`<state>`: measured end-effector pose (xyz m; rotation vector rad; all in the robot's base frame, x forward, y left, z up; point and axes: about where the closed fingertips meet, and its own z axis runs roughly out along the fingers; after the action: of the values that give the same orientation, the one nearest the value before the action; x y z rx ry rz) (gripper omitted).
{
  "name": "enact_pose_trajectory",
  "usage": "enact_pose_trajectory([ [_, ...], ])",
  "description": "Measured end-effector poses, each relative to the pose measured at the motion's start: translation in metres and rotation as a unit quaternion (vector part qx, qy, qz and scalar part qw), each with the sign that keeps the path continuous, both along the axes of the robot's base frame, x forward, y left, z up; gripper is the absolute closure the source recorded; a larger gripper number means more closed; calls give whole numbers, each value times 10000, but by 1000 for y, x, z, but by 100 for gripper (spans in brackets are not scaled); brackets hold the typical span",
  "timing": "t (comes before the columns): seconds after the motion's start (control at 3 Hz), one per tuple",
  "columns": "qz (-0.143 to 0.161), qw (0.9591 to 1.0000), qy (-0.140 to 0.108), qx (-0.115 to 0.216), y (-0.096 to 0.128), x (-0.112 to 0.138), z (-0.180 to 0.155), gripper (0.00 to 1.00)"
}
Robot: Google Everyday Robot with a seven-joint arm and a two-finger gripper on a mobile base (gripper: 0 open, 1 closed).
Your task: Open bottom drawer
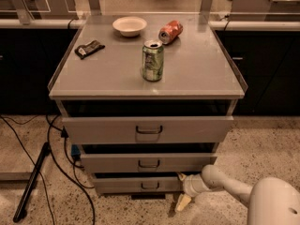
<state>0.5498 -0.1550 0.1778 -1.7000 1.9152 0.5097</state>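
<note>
The bottom drawer (136, 184) is the lowest grey front of the cabinet, with a small dark wire handle (150, 186) at its centre. It stands slightly out from the cabinet, like the two drawers above. My gripper (182, 190) is low on the right, at the right end of the bottom drawer front. Its fingers are spread, one (181, 176) up by the drawer's top edge and one pale fingertip (183, 203) down near the floor. It holds nothing and is well to the right of the handle. My white arm (234, 189) comes in from the lower right.
The cabinet top (197, 74) carries a green can (153, 61), a tipped red can (170, 31), a white bowl (130, 25) and a dark wrapper (89, 48). The middle drawer (149, 163) and top drawer (149, 129) are above. Cables and a black rod (30, 184) lie on the floor at left.
</note>
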Motion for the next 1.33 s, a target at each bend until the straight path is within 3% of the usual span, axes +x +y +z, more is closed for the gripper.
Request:
enact_pose_trajectory([
  [0.67,341,9974,617,124,0,-24,3,0],
  [1.0,474,9942,958,118,-5,-38,5,0],
  [1.33,540,9921,1124,97,-8,-46,7,0],
])
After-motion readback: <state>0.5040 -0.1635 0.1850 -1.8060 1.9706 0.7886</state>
